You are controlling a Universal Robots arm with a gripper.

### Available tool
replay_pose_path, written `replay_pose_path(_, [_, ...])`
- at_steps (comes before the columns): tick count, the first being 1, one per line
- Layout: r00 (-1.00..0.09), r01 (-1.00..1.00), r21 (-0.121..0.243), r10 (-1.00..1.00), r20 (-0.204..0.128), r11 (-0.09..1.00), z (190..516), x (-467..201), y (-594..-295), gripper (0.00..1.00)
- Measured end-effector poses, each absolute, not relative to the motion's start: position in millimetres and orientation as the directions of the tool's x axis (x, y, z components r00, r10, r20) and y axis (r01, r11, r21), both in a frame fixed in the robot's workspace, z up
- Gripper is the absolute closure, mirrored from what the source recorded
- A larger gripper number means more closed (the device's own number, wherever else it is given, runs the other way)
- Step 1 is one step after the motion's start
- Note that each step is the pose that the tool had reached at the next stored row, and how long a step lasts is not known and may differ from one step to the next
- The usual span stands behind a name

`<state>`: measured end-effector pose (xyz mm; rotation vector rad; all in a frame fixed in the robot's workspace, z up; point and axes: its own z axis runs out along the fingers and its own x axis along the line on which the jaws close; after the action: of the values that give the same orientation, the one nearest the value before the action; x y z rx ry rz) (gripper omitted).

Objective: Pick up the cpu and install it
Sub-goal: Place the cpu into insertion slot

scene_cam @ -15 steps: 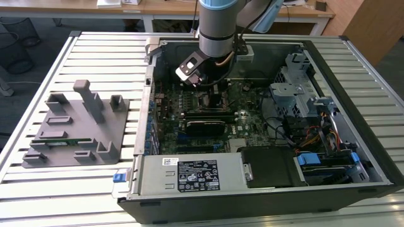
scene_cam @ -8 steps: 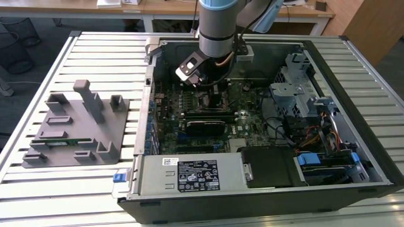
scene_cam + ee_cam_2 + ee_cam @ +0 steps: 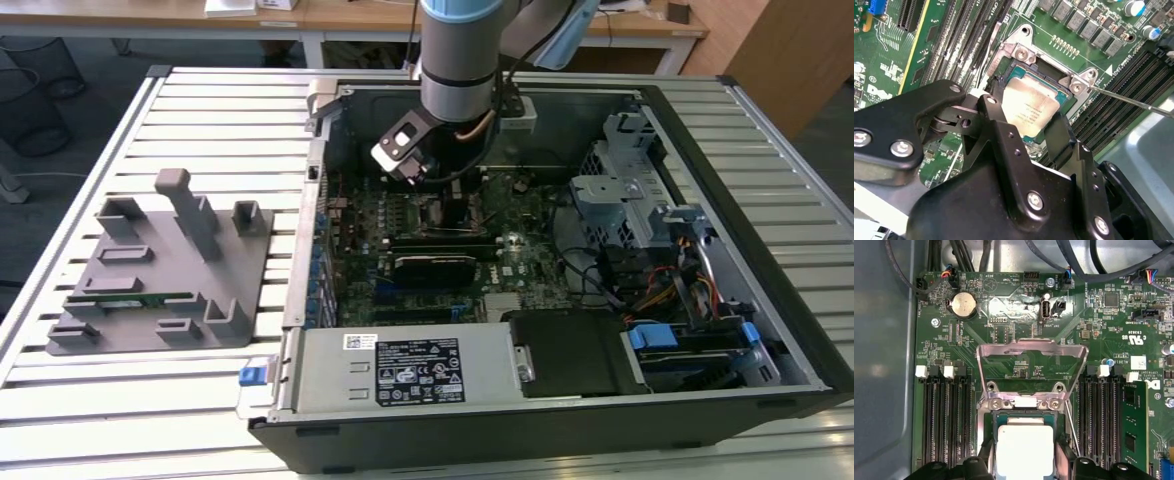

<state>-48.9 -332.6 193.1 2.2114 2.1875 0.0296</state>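
Exterior view: a robot arm [image 3: 461, 60] reaches down into an open computer case [image 3: 787, 330] that lies on a slatted metal table [image 3: 187, 400]. On the exterior view's left, well apart from the case, a grey tray [image 3: 147, 260] carries a thin green memory stick [image 3: 127, 297].

In the second wrist view, the hand [image 3: 1029, 120] sits low over the motherboard's socket [image 3: 1019, 52]. Its 2 black fingers [image 3: 998, 115] stand open on either side of the cpu [image 3: 1031, 110], a silver square with a green rim. The cpu lies within the socket frame, between rows of memory slots. In the first wrist view, the socket's metal load plate [image 3: 1032, 347] stands hinged up on the far side. The thin lever [image 3: 1134, 102] is swung free.

By my judgement, the pickup and carry are done and the chip has been brought to the socket. I cannot tell whether it is fully seated. The hand is not gripping it, and the plate and lever are not yet closed.
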Motion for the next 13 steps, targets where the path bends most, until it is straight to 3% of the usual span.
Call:
replay_pose_path(9, [0.011,0.999,0.035,1.000,-0.007,-0.011,198.8,-48.9,-332.6,0.40])
replay_pose_path(13, [0.011,0.999,0.035,1.000,-0.006,-0.011,202.6,-48.9,-332.3,0.48])
